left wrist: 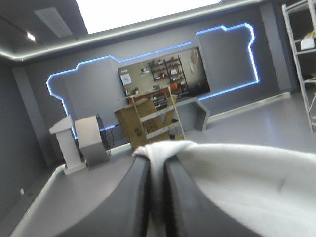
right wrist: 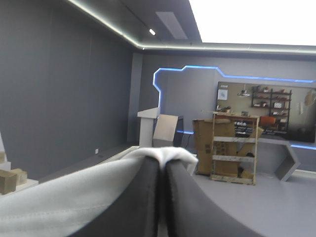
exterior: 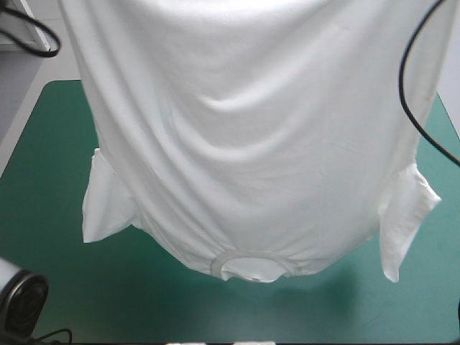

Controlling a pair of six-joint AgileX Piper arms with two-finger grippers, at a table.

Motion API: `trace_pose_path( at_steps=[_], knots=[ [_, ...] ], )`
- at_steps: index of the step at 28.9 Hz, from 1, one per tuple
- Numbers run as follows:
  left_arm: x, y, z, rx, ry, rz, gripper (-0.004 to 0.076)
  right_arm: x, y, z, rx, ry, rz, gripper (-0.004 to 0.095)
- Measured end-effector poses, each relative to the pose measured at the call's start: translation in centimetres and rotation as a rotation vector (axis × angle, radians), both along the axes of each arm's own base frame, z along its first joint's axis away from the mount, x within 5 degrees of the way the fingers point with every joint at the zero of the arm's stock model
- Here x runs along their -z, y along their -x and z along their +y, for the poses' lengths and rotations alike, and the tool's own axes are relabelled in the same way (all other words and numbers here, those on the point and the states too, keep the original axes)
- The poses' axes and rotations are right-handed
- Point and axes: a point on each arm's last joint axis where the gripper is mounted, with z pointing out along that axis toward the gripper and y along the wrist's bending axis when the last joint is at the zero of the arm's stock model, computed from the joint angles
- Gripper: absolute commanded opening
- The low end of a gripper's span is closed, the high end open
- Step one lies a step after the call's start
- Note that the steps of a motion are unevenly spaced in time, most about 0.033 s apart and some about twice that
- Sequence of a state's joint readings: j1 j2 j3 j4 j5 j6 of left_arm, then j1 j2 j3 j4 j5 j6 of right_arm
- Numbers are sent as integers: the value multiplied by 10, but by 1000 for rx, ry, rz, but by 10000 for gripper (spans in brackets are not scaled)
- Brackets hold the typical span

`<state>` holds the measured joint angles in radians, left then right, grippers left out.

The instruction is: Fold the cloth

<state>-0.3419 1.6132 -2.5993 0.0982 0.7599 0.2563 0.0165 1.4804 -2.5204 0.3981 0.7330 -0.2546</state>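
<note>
The white T-shirt [exterior: 251, 144] hangs lifted and spread, collar lowest; sleeves dangling.

T-shirt [exterior: 244, 144] upper part cut off in high view, hold points unseen. Hides worktop [exterior: 43, 180] middle, most of far edge. Cloth vanishes between jaws of left gripper [left wrist: 157, 155] and right gripper [right wrist: 162, 162].

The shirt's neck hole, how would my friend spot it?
Over the teal-green table cover hangs a big white short-sleeved T-shirt, upside down. At its lowest point, between the two dangling sleeves, sits the neck hole: the only round ring.
</note>
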Motion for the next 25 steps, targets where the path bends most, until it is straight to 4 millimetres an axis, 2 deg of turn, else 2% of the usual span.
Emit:
trace_pose_path(
  at_steps=[1, 2, 5, 7, 10, 14, 16, 18, 20, 22, 23, 25],
  knots=[
    [7, -18, -6, -8, -10, 11, 21, 6, -22, 2, -15, -1, 12, -14],
    [20, -51, -18, -6, -14, 12, 21, 16, -60, 3, -34, -7, 9, -14],
    [30, -82, -30, 5, 2, -72, 21, 29, -108, 4, -54, -50, -54, -14],
    [29, -90, -34, 9, 19, -164, 21, 30, -126, 2, -49, -92, -134, -14],
    [23, -89, -35, -2, 14, -265, 21, 22, -128, -2, -18, -114, -257, -14],
    [15, -81, -33, -30, -20, -366, 21, 5, -107, -5, 4, -129, -377, -14],
    [14, -81, -30, -44, -34, -370, 21, 1, -99, -5, 7, -126, -400, -14],
    [17, -85, -24, -67, -51, -337, 21, 2, -99, -4, 9, -100, -382, -14],
    [23, -95, -13, -101, -60, -277, 21, 10, -108, -3, -1, -63, -303, -14],
    [36, -114, 2, -136, -42, -172, 21, 27, -128, -4, -12, -37, -150, -14],
    [46, -127, 8, -147, -29, -109, 21, 37, -140, -6, -12, -33, -70, -14],
    [77, -159, 20, -166, 10, 72, 21, 69, -173, -11, -5, -40, 157, -14]
  ],
)
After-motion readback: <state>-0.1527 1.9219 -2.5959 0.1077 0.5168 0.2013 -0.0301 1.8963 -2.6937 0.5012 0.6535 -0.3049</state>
